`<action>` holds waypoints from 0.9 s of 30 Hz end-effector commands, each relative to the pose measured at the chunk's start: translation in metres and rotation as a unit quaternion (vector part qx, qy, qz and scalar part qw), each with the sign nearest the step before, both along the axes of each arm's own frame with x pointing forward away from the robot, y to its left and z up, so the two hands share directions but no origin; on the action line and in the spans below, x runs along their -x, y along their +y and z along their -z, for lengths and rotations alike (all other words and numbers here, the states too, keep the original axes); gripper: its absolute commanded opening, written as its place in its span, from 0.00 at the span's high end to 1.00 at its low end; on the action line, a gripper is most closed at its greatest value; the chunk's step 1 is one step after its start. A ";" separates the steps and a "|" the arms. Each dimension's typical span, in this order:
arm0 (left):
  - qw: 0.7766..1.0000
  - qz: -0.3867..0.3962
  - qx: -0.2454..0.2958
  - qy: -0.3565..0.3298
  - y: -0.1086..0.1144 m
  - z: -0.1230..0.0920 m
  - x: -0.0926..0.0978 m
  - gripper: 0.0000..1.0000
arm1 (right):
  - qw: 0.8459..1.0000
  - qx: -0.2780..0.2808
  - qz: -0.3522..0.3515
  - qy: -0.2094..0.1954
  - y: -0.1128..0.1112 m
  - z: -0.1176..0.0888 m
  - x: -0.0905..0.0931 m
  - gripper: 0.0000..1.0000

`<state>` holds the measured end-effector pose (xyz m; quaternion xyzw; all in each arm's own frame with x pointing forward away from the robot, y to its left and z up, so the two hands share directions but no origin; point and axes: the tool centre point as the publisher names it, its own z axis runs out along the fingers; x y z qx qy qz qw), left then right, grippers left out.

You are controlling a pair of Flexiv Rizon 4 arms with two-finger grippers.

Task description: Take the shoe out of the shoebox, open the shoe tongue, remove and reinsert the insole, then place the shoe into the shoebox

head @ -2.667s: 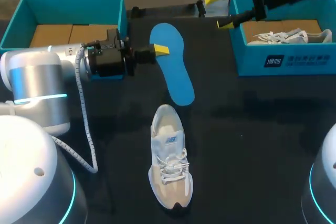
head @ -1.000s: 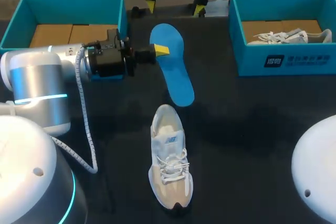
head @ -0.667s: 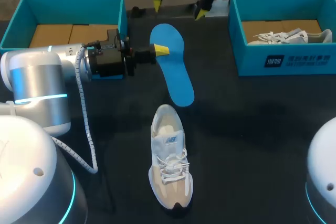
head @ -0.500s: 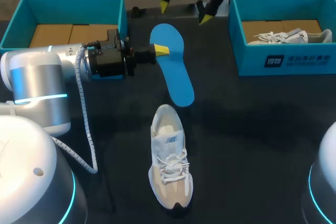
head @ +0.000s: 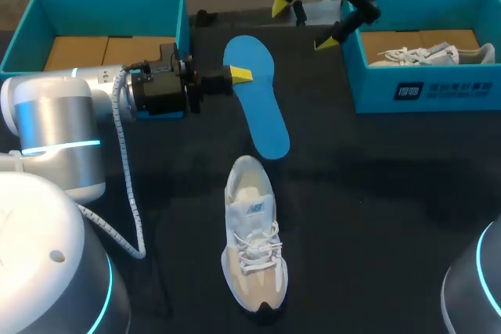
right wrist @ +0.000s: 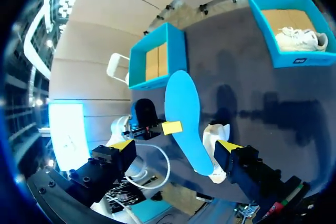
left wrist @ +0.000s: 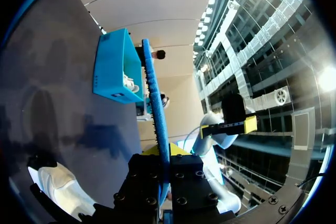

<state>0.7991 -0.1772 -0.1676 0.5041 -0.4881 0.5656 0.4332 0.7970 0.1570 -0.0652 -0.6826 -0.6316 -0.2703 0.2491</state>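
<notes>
1. A dark cloth table lies in front of the two arms. A pale lace-up shoe sits on its sole near the front middle, toe toward the robot and opening toward the far side
2. Just beyond the shoe is the blue insole, its tip near the shoe's heel. The left gripper reaches in from the left and is clamped on the insole's broad far end
3. The right gripper hangs over the far edge of the table, beside the right box's far left corner. Its fingers are spread wide with nothing between them
4. The left shoebox stands open at the far left, teal, with only brown cardboard on its floor. The right shoebox stands at the far right, with a second shoe lying inside
5. From above only one yellow tip shows on the insole; the other is hidden beneath it. I cannot tell whether the insole's near end touches the cloth. The left arm covers part of the left shoebox's front wall
</notes>
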 end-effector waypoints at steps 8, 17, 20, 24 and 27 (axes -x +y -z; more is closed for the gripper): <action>1.000 0.000 -0.001 0.000 -0.001 0.000 0.000 1.00 | 0.979 -0.201 0.016 -0.007 0.000 0.025 -0.001 0.00; 1.000 0.000 -0.001 0.000 -0.001 0.000 0.000 1.00 | 0.970 -0.243 0.020 -0.008 -0.001 0.040 -0.001 0.00; 1.000 0.000 0.010 -0.008 0.003 0.000 -0.002 1.00 | 0.969 -0.245 0.020 -0.009 -0.002 0.040 -0.002 0.00; 0.999 0.006 0.016 -0.039 0.009 -0.003 -0.003 1.00 | 0.967 -0.252 0.022 -0.010 -0.003 0.042 -0.001 0.00; 0.996 -0.001 0.022 -0.090 0.015 -0.010 -0.007 1.00 | 0.966 -0.258 0.020 -0.006 -0.003 0.044 -0.001 0.00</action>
